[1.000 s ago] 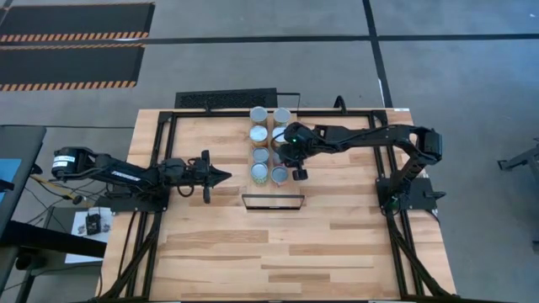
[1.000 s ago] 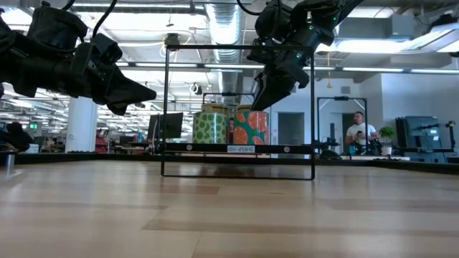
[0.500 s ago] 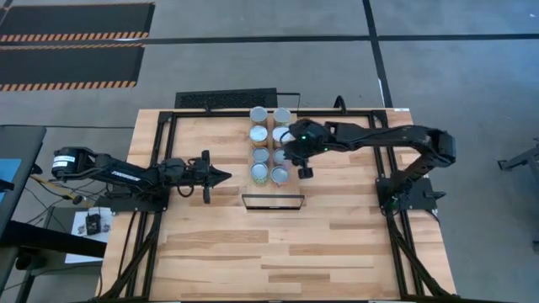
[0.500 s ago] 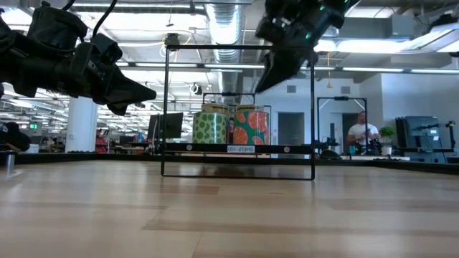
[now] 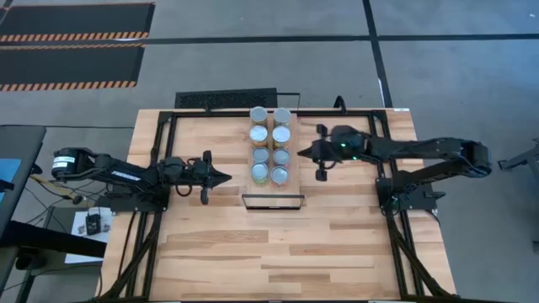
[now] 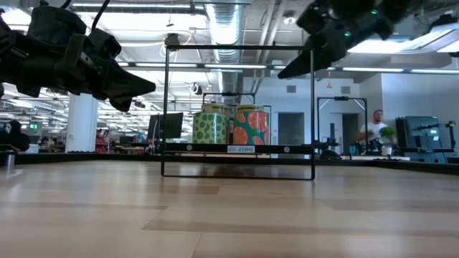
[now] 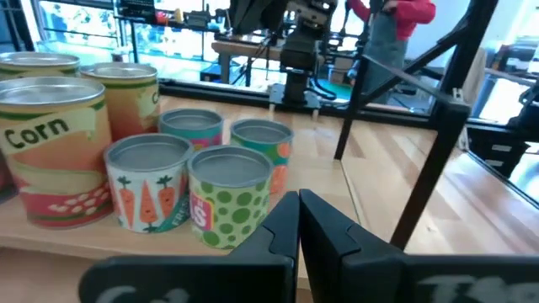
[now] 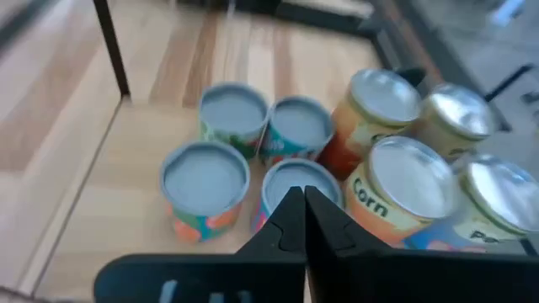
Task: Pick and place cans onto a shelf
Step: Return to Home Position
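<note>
Several cans (image 5: 269, 145) stand upright in two rows on the shelf (image 8: 109, 185), their flat bottoms on its pale planks; some have orange or green labels (image 6: 231, 126). My right gripper (image 5: 301, 151) is shut and holds nothing. It hangs tilted partway down to the right of the cans, pointing at them, and the right wrist view looks down over its tips (image 8: 299, 198) at their tops. My left gripper (image 5: 224, 177), also shut with nothing in it, waits to the left of the cans, its tips (image 7: 296, 202) aimed at the nearest can.
A low black wire frame (image 5: 272, 202) stands on the table just in front of the cans. Black metal posts and rails (image 7: 438, 151) run around the shelf. Bare tabletop (image 5: 286, 252) lies toward the near edge. A person (image 6: 373, 129) is far off in the room behind.
My right gripper has risen from above the near right can and drawn back toward the table's right edge. It has tipped from pointing down partway toward level and has shut with nothing in it. The cans have stayed where they were.
</note>
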Robot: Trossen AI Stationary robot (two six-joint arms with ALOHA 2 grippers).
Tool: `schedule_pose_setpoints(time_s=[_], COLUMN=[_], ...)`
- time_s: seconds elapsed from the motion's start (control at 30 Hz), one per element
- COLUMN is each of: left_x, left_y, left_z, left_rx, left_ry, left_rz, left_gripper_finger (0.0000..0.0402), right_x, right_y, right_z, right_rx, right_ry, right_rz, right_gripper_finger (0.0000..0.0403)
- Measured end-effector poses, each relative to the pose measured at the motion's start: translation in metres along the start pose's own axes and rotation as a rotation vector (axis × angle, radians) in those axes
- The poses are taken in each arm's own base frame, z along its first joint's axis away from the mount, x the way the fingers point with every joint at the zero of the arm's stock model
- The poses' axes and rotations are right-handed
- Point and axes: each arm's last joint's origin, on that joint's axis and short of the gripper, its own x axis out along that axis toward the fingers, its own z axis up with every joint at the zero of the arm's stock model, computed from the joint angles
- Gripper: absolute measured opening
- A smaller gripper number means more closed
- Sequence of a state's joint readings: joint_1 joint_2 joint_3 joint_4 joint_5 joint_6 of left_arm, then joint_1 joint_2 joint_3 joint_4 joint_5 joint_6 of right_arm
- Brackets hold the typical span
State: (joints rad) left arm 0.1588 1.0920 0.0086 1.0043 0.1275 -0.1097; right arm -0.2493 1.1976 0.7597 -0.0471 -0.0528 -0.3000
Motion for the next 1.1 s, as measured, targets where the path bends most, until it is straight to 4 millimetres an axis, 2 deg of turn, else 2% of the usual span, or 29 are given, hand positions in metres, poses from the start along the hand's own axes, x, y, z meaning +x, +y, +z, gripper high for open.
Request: schedule_pose_setpoints(time_s=[0.07,0.4,0.53,0.93,1.1], left_x=[0.000,-0.002,-0.003,-0.006,-0.007], left_y=[0.002,0.013,0.017,0.028,0.030], left_z=[0.000,0.001,0.002,0.003,0.002], left_rx=[-0.001,0.004,0.006,0.002,-0.003], left_ry=[0.002,-0.001,-0.003,-0.010,-0.010], left_rz=[0.003,0.022,0.039,0.071,0.075], left_gripper_finger=[0.0000,0.0000,0.0000,0.0000,0.0000], right_x=[-0.007,-0.037,-0.048,-0.078,-0.085], right_y=[0.004,0.025,0.031,0.041,0.040], right_z=[-0.007,-0.071,-0.088,-0.126,-0.134], right_rx=[0.027,0.168,0.206,0.256,0.256], right_ry=[-0.072,-0.261,-0.307,-0.465,-0.479], right_rz=[-0.020,-0.079,-0.073,-0.162,-0.196], right_gripper_finger=[0.0010,0.0007,0.0004,0.0004,0.0006])
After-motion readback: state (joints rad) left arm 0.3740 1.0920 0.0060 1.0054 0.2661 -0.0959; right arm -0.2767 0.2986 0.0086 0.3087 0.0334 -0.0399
